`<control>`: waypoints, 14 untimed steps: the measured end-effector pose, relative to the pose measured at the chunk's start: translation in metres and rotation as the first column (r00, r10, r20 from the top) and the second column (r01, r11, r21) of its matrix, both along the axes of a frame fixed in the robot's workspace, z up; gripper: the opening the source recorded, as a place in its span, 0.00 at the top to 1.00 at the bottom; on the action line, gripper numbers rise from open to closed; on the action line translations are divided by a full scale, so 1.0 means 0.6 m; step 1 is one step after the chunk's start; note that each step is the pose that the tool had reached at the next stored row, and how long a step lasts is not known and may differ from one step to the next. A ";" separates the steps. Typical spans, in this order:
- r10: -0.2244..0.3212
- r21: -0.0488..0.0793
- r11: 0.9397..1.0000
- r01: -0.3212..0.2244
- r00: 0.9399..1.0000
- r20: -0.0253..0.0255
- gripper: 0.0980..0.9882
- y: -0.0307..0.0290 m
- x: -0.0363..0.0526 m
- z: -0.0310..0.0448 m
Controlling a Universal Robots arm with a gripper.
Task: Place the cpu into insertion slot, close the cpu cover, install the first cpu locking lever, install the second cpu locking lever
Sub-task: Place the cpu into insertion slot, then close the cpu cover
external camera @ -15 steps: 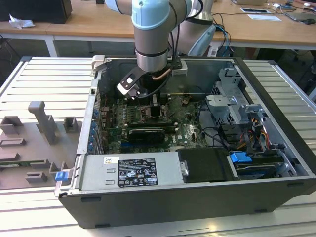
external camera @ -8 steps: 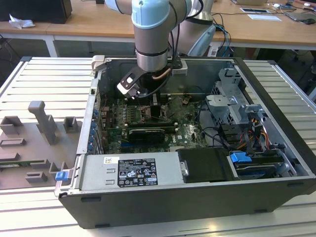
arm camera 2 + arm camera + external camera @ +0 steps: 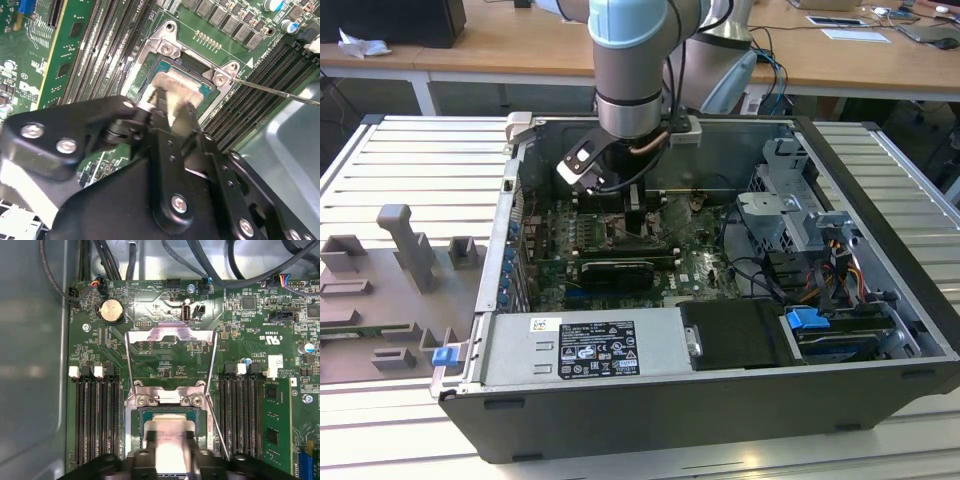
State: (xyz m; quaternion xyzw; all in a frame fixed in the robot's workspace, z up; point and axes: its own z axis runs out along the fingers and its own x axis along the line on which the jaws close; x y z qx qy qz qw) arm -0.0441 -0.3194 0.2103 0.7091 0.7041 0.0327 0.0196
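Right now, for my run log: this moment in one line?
pincer: closing on cpu | cpu: at slot | cover: open

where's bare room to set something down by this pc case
Bare ribbed metal tabletop on the exterior view's right of the black computer case. Crowded inside around the pincer above the square silver-beige cpu, and on the grey moulded tray.

Parts count:
- one grey jointed robot arm (image 3: 632,60) carrying one black claw (image 3: 171,440)
- one open black metal computer case (image 3: 670,410)
- one green circuit board (image 3: 240,335)
- one flat square silver-beige cpu (image 3: 170,432)
- one square metal-rimmed insertion slot (image 3: 133,422)
- one thin silvery cpu cover frame (image 3: 170,333)
- two silver hinge screws (image 3: 144,400)
- one round silver coin battery (image 3: 112,311)
- two banks of long black memory slots (image 3: 97,420)
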 end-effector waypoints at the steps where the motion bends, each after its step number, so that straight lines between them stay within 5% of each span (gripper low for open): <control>1: 0.000 0.000 1.000 0.000 1.000 -0.004 0.85 -0.0001 0.001 0.001; 4: 0.000 0.000 1.000 0.000 1.000 -0.005 0.99 0.0000 0.001 0.003; 14: 0.000 0.000 1.000 0.000 1.000 -0.005 0.99 -0.0001 0.001 0.007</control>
